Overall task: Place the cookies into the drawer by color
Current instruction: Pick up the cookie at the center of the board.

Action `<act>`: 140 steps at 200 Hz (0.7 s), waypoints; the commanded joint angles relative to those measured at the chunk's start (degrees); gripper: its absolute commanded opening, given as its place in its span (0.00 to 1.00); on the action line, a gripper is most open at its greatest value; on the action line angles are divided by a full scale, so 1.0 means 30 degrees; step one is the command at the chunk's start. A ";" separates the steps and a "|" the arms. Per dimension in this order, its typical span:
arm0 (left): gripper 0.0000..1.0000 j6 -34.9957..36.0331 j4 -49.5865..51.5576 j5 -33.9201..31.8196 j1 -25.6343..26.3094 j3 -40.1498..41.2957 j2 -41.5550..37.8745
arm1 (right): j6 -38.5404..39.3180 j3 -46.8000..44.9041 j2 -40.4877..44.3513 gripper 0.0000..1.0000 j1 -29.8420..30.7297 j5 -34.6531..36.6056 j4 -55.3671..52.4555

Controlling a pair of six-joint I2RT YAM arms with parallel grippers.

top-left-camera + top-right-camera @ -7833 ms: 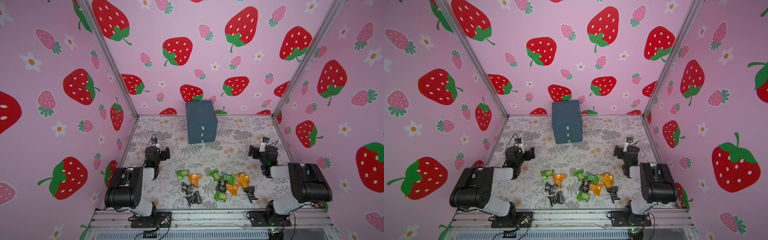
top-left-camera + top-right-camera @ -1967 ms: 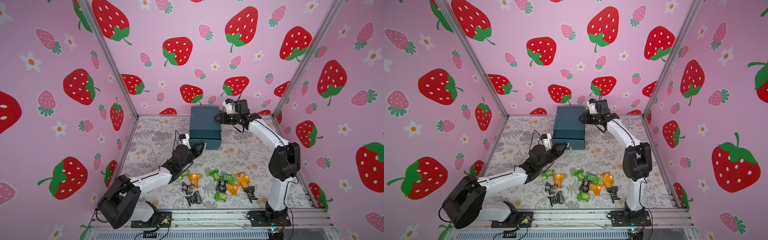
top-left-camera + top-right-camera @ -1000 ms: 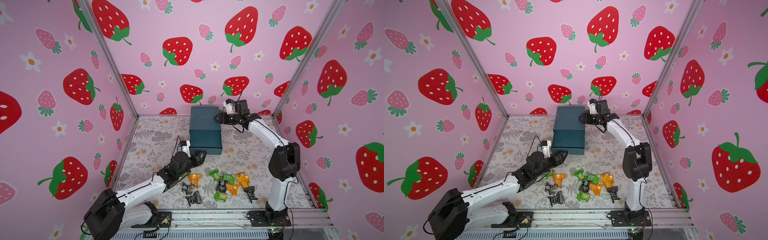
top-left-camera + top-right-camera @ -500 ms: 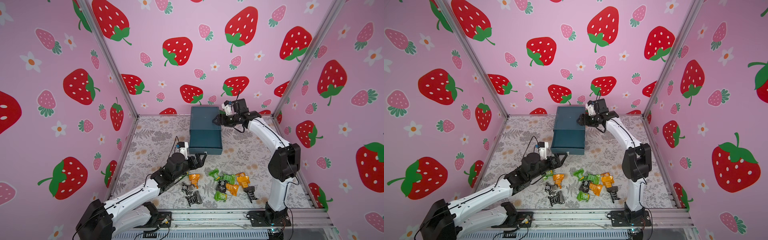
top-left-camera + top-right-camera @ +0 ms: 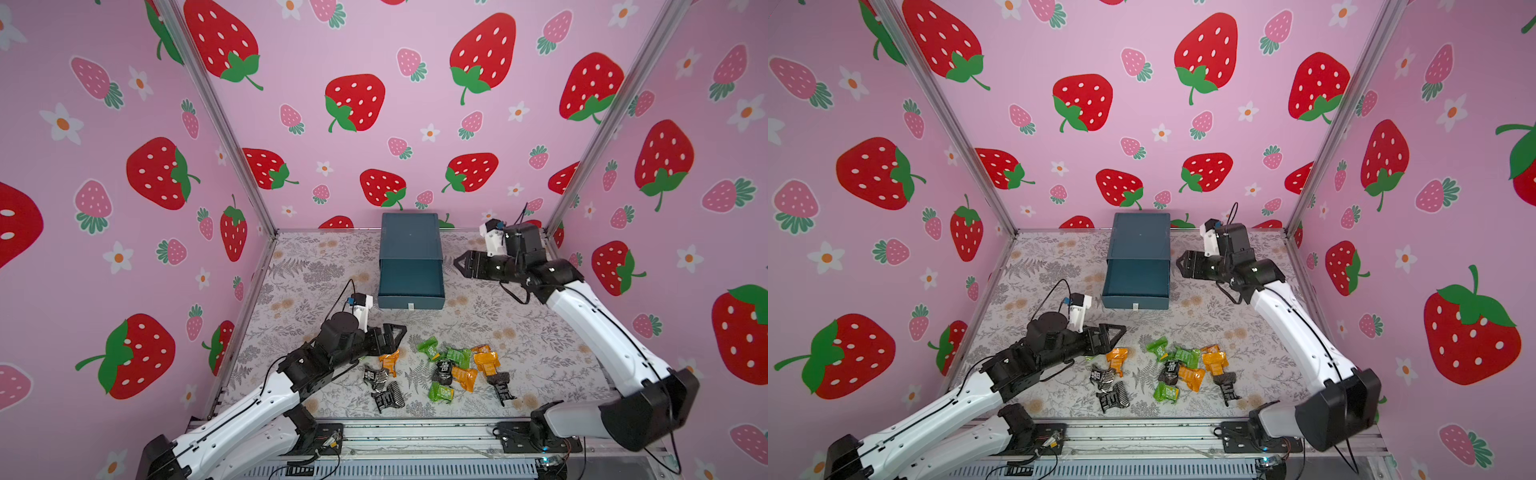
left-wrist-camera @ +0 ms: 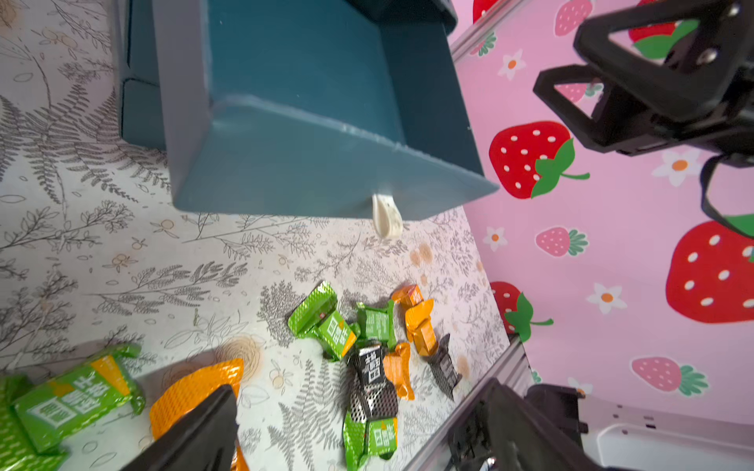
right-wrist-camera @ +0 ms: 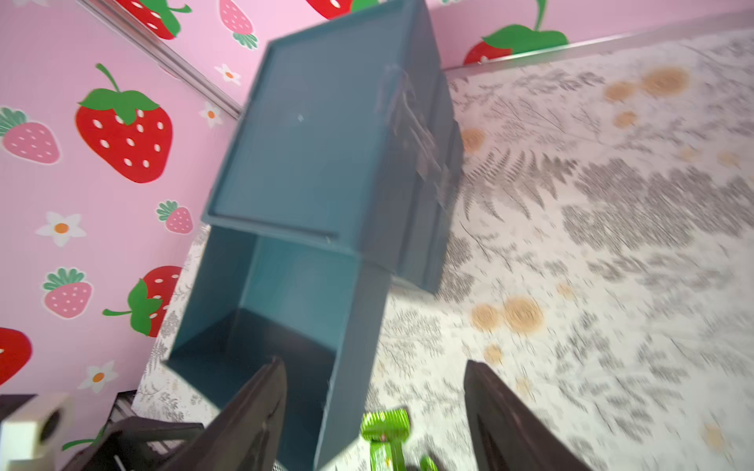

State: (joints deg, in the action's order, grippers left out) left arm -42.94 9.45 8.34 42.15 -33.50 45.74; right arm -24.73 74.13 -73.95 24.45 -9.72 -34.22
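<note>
Pink strawberry-print walls enclose a fern-patterned bench. The drawer stands at the back, its top compartment pulled out. The cookies lie scattered near the front. The left claw gapes wide and empty just beside them. The right claw hangs parted and empty beside the drawer.

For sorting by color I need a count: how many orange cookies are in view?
4. One orange cookie lies by the left gripper; a second, third and fourth lie close together, apart from it. Others may be hidden.

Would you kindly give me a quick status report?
Left gripper open, empty; right gripper open, empty. Top drawer pulled out, empty. Cookies loose on table, nothing blocking.
</note>
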 commanded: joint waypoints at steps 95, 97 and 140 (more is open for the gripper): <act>0.92 0.1056 0.5031 -0.1224 0.0834 0.1975 -0.2462 | -0.4000 -1.2796 0.8480 0.68 0.0651 0.2919 -0.1704; 0.92 0.1089 0.5010 -0.1307 0.0840 0.2012 -0.2425 | -0.3980 -1.2883 0.8457 0.68 0.0716 0.2822 -0.1510; 0.89 0.0767 0.2998 -0.1898 0.1328 0.2675 -0.1081 | -0.4036 -1.3981 0.6480 0.63 0.2302 0.1342 0.2522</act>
State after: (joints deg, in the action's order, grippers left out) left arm -40.58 22.26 4.47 44.88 -26.35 40.77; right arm -36.27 33.10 -50.63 28.82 -2.68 -35.55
